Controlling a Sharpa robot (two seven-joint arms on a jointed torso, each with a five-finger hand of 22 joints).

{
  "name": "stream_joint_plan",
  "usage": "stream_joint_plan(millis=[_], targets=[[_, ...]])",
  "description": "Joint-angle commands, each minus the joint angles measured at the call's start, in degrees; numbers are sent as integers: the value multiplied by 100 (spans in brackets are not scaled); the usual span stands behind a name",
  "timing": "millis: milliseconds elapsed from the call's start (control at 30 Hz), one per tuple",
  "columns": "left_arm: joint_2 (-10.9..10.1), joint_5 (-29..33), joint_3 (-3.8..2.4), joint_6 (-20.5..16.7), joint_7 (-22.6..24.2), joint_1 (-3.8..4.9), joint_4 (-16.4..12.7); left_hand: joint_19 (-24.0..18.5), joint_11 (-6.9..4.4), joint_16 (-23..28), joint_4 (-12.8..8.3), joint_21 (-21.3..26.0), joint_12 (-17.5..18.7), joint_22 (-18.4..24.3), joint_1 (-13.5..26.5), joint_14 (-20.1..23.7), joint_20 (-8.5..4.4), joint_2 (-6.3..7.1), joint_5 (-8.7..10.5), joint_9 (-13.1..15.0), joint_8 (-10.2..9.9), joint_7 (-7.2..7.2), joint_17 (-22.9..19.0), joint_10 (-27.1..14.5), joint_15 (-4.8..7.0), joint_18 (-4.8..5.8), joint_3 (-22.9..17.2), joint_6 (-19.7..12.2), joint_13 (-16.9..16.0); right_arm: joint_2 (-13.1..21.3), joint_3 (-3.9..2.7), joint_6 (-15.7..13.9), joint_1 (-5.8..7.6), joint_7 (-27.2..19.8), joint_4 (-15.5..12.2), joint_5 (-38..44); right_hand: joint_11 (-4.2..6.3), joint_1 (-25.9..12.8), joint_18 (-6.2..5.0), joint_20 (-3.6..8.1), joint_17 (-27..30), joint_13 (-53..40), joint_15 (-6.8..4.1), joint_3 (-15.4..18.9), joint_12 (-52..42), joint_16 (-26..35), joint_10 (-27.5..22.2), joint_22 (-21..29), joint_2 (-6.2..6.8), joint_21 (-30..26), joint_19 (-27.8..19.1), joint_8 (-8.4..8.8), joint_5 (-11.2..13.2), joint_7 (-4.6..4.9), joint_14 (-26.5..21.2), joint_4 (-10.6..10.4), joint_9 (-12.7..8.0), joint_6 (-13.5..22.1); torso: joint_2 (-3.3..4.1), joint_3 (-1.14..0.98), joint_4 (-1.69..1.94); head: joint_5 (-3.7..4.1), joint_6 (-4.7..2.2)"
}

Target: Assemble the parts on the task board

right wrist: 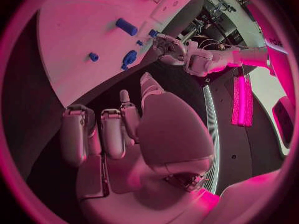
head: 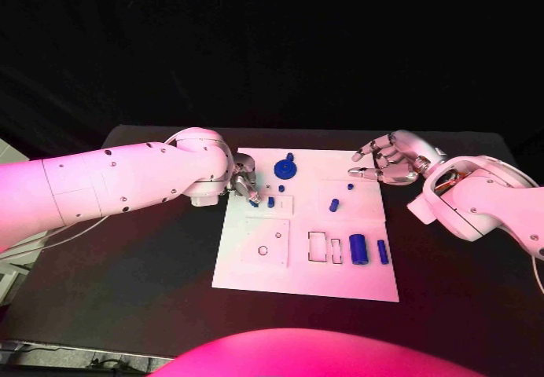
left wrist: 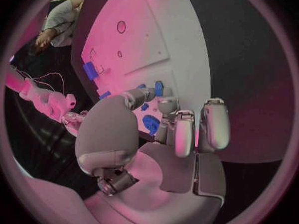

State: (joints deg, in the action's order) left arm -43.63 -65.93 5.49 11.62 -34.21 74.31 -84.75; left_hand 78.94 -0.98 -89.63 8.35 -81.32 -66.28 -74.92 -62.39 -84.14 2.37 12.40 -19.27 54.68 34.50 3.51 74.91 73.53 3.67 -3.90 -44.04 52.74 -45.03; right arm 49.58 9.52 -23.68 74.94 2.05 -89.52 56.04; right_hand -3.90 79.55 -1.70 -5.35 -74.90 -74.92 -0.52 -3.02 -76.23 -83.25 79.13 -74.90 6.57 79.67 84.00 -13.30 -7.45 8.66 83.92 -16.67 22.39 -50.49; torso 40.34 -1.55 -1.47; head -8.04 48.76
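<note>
The white task board [head: 306, 271] lies mid-table. My left hand [head: 244, 187] is at its left edge, thumb and a finger pinching a small blue peg [head: 270, 202] [left wrist: 158, 88] just over the board. Beyond it lie a blue gear-shaped part [head: 286, 168] [left wrist: 149, 122] and a tiny blue stud [head: 281, 188]. Mid-board are a short blue pin [head: 333, 205] and another stud [head: 351, 186]. A blue cylinder [head: 358, 249] [right wrist: 126, 26] and a blue bar [head: 384, 251] lie near the right side. My right hand [head: 385, 161] [right wrist: 118, 129] hovers off the far right corner, fingers apart, holding nothing.
The board has a round hole [head: 263, 250] at its left and rectangular slots [head: 318, 246] beside the cylinder. Black table [head: 148, 267] surrounds the board. A pale cable [head: 68, 232] trails under my left arm.
</note>
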Motion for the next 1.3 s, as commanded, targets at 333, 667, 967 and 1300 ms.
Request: stream_joint_plan(millis=[333, 667, 967, 1300], targets=[[48, 24, 10, 71, 34, -12, 35, 22, -6, -37, -1130, -28, 22, -97, -38, -586, -12, -5, -24, 8, 21, -8, 1509, 29, 44, 14, -1172, 44, 27, 0, 0, 66, -3, -60, -16, 46, 6, 52, -68, -4, -328, -398, 0, 36, -10, 17, -7, -892, -25, -26, 173, -39, -22, -2, 315, 9, -5, 57, 1, 1, -4, 0, 9], [65, -3, 14, 38, 27, -29, 52, 21, -5, -37, -1127, -28, 28, -95, -39, -586, -13, -7, -24, 10, 22, -7, 1509, 26, 44, 14, -1175, 43, 34, 2, 0, 66, -3, -62, -18, 46, 6, 52, -68, -4, -328, -398, 0, 36, -10, 17, -7, -892, -25, -26, 173, -39, -22, -2, 315, 9, -5, 57, -3, 1, 0, 3, 14], [68, -29, 22, 155, 10, -51, 37, 22, -5, -37, -1125, -29, 31, -96, -40, -586, -14, -7, -24, 10, 22, -7, 1509, 25, 44, 14, -1177, 42, 37, 0, 0, 76, -3, -65, -14, 46, 6, 52, -68, -4, -328, -398, 0, 36, -10, 17, -7, -892, -25, -26, 173, -39, -22, -2, 315, 9, -5, 57, -2, 0, 0, 7, 25], [53, -36, 27, 311, 13, -66, -43, 22, -5, -37, -1126, -29, 30, -97, -43, -586, -16, -6, -25, 13, 23, -7, 1509, 26, 44, 14, -1180, 41, 32, -3, 0, 82, -3, -66, -8, 46, 6, 62, -69, -4, -330, -396, -1, 36, -11, 20, -7, -890, -24, -34, 172, -46, -23, -2, 316, 13, -10, 59, -2, 4, 0, 3, 37]])
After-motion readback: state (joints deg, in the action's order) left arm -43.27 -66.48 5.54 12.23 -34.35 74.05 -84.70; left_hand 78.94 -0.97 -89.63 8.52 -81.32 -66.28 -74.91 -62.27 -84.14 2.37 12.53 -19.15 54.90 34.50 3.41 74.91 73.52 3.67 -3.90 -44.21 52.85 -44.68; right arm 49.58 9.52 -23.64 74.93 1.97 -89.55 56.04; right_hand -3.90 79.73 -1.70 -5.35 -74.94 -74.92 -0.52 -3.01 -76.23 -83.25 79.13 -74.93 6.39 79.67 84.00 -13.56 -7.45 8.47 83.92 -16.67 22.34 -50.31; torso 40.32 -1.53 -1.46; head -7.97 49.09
